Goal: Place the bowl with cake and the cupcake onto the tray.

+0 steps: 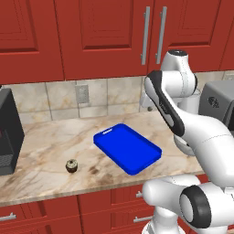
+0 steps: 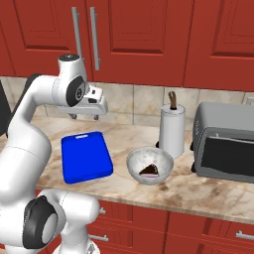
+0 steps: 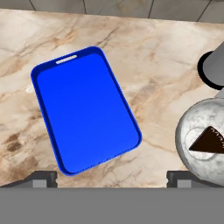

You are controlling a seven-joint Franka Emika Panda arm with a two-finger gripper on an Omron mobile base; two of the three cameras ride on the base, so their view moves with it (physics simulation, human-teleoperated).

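Marble worktop (image 1: 55,137) under red cabinets (image 1: 91,36); flat blue tray (image 3: 85,109) bare, grey bowl with cake (image 2: 150,165) beside it, gripper (image 2: 84,117) jaws apart.

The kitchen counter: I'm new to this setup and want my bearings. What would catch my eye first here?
The bright blue tray stands out first, lying empty in the middle of the marble counter with its slot handle toward the wall. To its right sits the pale bowl with cake, in front of a paper towel roll and beside a toaster oven. The tiny cupcake stands alone to the tray's left, near the counter's front edge.
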